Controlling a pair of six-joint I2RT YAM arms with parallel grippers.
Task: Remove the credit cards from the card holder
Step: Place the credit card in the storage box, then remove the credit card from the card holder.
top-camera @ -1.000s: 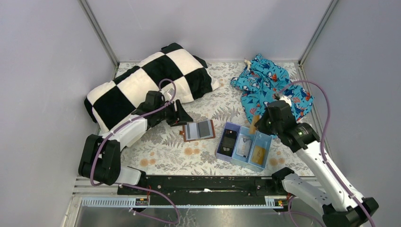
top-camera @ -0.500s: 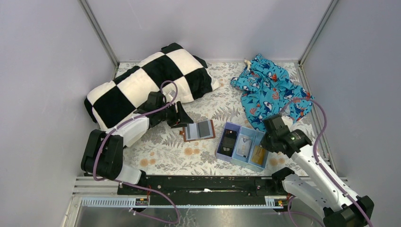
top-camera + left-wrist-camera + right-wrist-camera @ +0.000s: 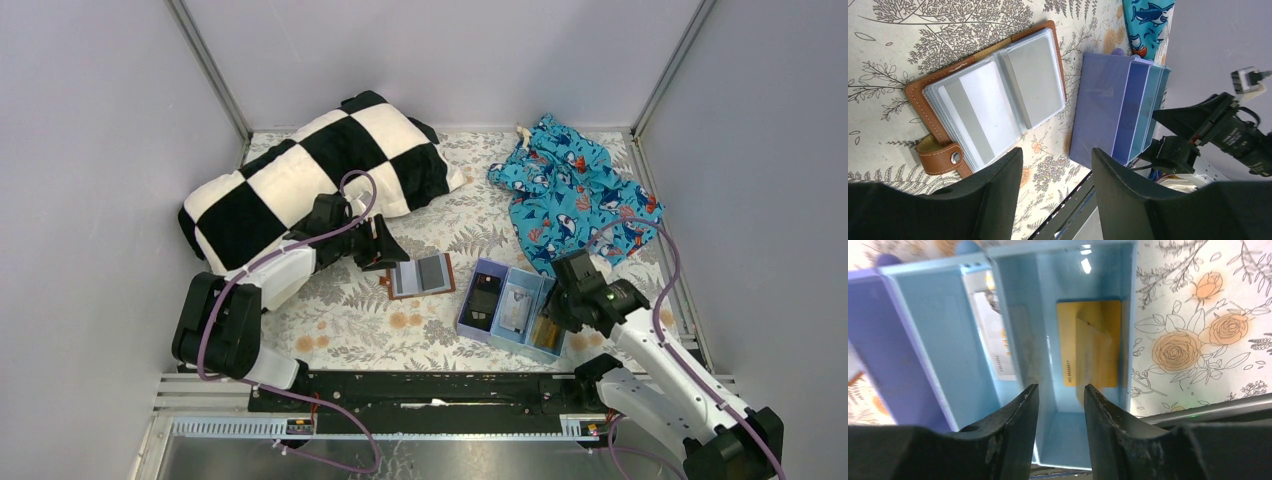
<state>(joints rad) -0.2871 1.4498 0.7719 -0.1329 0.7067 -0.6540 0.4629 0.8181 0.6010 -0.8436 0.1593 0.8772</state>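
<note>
The brown card holder (image 3: 420, 275) lies open on the floral cloth, its grey-blue clear pockets (image 3: 988, 100) facing up. My left gripper (image 3: 386, 250) (image 3: 1056, 152) hovers at its left edge, open and empty. My right gripper (image 3: 548, 322) (image 3: 1060, 387) is open and empty, low over the right compartment of the light blue tray (image 3: 466, 308). An orange-gold credit card (image 3: 1093, 350) (image 3: 546, 328) lies in that compartment, with a blurred orange-gold shape across it. A pale credit card (image 3: 993, 340) (image 3: 515, 308) lies in the middle compartment.
A black blocky item (image 3: 485, 298) fills the tray's left compartment. A black-and-white checked pillow (image 3: 310, 180) lies behind the left arm. A blue shark-print cloth (image 3: 575, 190) lies at the back right. The tray (image 3: 1098, 110) stands just right of the card holder.
My right gripper held an orange card above the tray's far end, came down toward me over the right compartment, and no longer holds it. The left arm has barely moved.
</note>
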